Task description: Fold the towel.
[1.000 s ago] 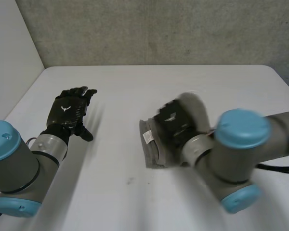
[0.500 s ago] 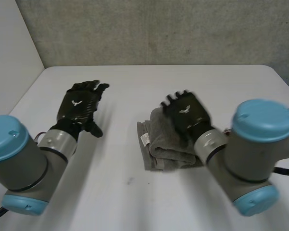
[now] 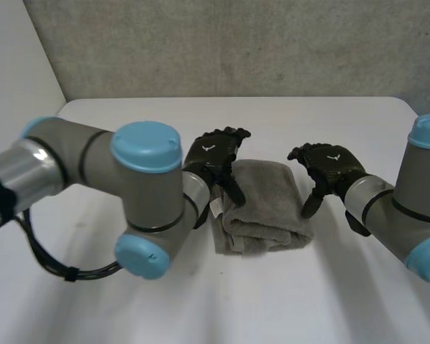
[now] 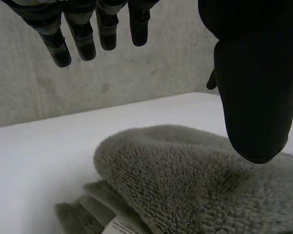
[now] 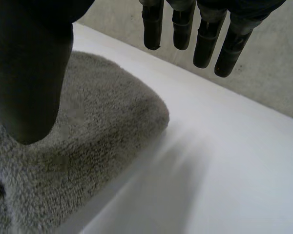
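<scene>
A grey, fluffy terry towel (image 3: 264, 208) lies folded into a thick, roughly square bundle on the white table (image 3: 201, 301), with a small white sewn-in label (image 3: 218, 206) sticking out of the layers at its edge on the robot's left. The black left hand (image 3: 213, 159) hangs over that same edge, just above the label. Its fingers (image 4: 81, 36) are stretched out straight and its thumb (image 4: 251, 87) is spread well away from them, pointing down at the pile; it holds nothing, and whether the thumb tip touches the cloth cannot be told. The black right hand (image 3: 328, 166) is at the towel's opposite edge, just beside the far corner there. Its fingers (image 5: 205, 39) are loosely extended and its thumb (image 5: 31, 73) is held apart over the cloth, gripping nothing. A grey concrete wall (image 3: 236, 46) stands beyond the towel.
</scene>
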Available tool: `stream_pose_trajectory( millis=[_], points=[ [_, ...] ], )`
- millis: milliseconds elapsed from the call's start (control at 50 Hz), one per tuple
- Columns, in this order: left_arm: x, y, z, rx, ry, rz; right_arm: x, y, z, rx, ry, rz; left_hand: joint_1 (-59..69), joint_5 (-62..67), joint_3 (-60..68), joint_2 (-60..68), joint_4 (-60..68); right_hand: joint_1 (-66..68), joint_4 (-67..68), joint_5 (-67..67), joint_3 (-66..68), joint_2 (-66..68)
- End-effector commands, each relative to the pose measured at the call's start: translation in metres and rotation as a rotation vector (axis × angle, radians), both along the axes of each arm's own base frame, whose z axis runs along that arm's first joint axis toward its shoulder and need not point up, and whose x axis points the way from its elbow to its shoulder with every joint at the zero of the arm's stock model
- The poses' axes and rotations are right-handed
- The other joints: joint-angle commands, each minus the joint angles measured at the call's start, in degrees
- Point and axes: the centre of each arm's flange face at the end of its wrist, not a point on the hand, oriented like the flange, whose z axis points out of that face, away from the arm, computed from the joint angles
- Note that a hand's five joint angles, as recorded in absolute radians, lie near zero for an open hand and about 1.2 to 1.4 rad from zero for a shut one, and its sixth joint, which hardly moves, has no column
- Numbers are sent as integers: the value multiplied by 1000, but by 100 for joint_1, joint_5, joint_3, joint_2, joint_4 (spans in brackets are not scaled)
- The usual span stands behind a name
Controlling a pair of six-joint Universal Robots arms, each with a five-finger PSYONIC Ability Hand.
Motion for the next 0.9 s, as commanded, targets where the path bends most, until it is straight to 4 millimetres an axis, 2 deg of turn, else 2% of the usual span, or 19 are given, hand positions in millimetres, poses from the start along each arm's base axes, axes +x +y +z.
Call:
stream_pose_trajectory(
  millis=[20, 100, 120, 160, 240, 340, 400, 540, 620, 680, 720, 740, 760, 780, 800, 820, 840, 880, 900],
  points=[
    [-11, -13, -28, 25, -26, 3, 4, -7, -17, 27, 13, 9, 312, 159, 267, 265, 274, -320, -478, -325, -392, -426],
    [-8, -10, -51, 74, -80, 6, 7, -13, -24, 35, 16, 12, 312, 159, 267, 265, 274, -320, -478, -325, -392, -426],
    [-8, -10, -51, 74, -80, 6, 9, -15, -27, 38, 19, 14, 312, 159, 267, 265, 274, -320, -478, -325, -392, -426],
    [-1, -5, -63, 109, -126, 28, 10, -16, -31, 44, 22, 18, 312, 159, 267, 265, 274, -320, -478, -325, -392, -426],
    [8, -2, -70, 125, -161, 69, 15, -17, -36, 54, 21, 40, 312, 159, 267, 265, 274, -320, -478, -325, -392, -426],
    [21, -1, -63, 122, -180, 127, 28, -9, -43, 62, 21, 129, 295, 143, 250, 248, 257, -320, -478, -325, -392, -426],
    [32, 7, -63, 139, -202, 140, 35, -5, -46, 52, 38, 157, 295, 143, 250, 248, 257, -320, -478, -325, -392, -426],
    [37, 12, -69, 148, -211, 139, 39, -4, -55, 50, 72, 176, 278, 126, 234, 231, 240, -320, -478, -325, -392, -426],
    [36, 12, -69, 141, -205, 141, 39, -4, -54, 52, 77, 177, 245, 92, 200, 198, 207, -320, -478, -325, -392, -426],
    [36, 11, -67, 137, -201, 141, 38, -3, -45, 46, 75, 176, 244, 92, 200, 198, 206, -320, -478, -325, -392, -426],
    [35, 9, -53, 113, -177, 148, 37, -2, -24, 5, 60, 171, 211, 59, 166, 164, 173, -320, -478, -325, -392, -426],
    [35, 9, -53, 112, -177, 148, 37, -2, -24, 5, 60, 171, 211, 59, 166, 164, 173, -320, -478, -325, -392, -426],
    [35, 8, -38, 88, -152, 149, 35, -2, -8, -26, 47, 165, 177, 25, 133, 131, 139, -320, -478, -325, -392, -426],
    [35, 8, -23, 64, -128, 151, 35, -2, -8, -27, 47, 165, 144, -8, 99, 97, 106, -320, -478, -325, -392, -426],
    [35, 8, -23, 64, -128, 151, 33, -1, 7, -58, 29, 157, 143, -9, 99, 97, 105, -320, -478, -325, -392, -426],
    [36, 8, -5, 34, -98, 152, 31, 1, 25, -99, 11, 151, 93, -59, 49, 47, 55, -320, -478, -325, -392, -426],
    [36, 8, -5, 34, -98, 152, 31, 1, 25, -99, 11, 151, 93, -59, 49, 46, 55, -320, -478, -325, -392, -426],
    [44, 9, 32, -24, -50, 168, 25, 4, 59, -172, -31, 109, 26, -126, -18, -21, -12, -320, -478, -325, -392, -426],
    [44, 9, 32, -24, -50, 168, 25, 4, 59, -172, -31, 109, 26, -127, -19, -21, -12, -320, -478, -325, -392, -426]
  ],
)
